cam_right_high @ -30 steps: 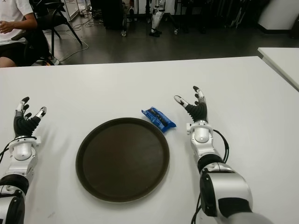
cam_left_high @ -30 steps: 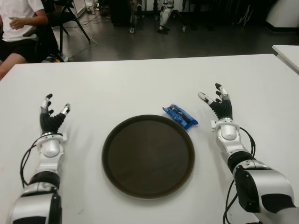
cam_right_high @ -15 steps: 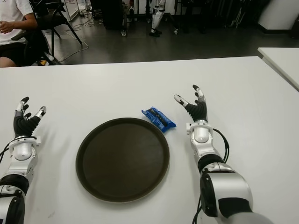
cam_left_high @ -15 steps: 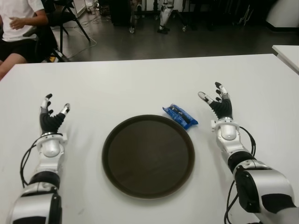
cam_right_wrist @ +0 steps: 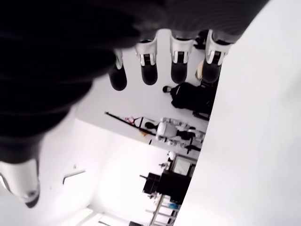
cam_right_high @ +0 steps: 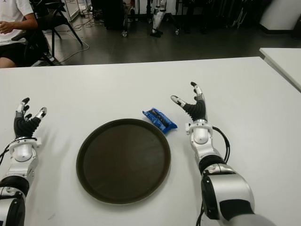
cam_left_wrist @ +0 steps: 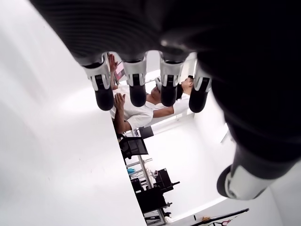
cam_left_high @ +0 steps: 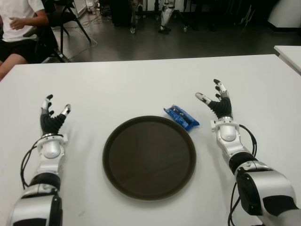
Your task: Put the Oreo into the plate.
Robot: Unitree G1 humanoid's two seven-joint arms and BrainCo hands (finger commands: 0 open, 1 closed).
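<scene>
A blue Oreo pack point(cam_left_high: 181, 117) lies on the white table point(cam_left_high: 141, 84), just off the far right rim of a round dark brown plate point(cam_left_high: 149, 157). My right hand point(cam_left_high: 212, 98) is a short way to the right of the pack, fingers spread and holding nothing. Its fingertips point(cam_right_wrist: 148, 74) show straight and apart in the right wrist view. My left hand point(cam_left_high: 52, 112) shows to the left of the plate, open too, with its fingers point(cam_left_wrist: 136, 92) extended.
A person in a white shirt point(cam_left_high: 21, 23) sits beyond the table's far left corner, beside a black chair point(cam_left_high: 66, 19). A second white table point(cam_left_high: 289, 52) stands at the far right.
My right hand has shifted a little farther from me and slightly left, toward the Oreo pack. The left hand, the pack and the plate have not moved.
</scene>
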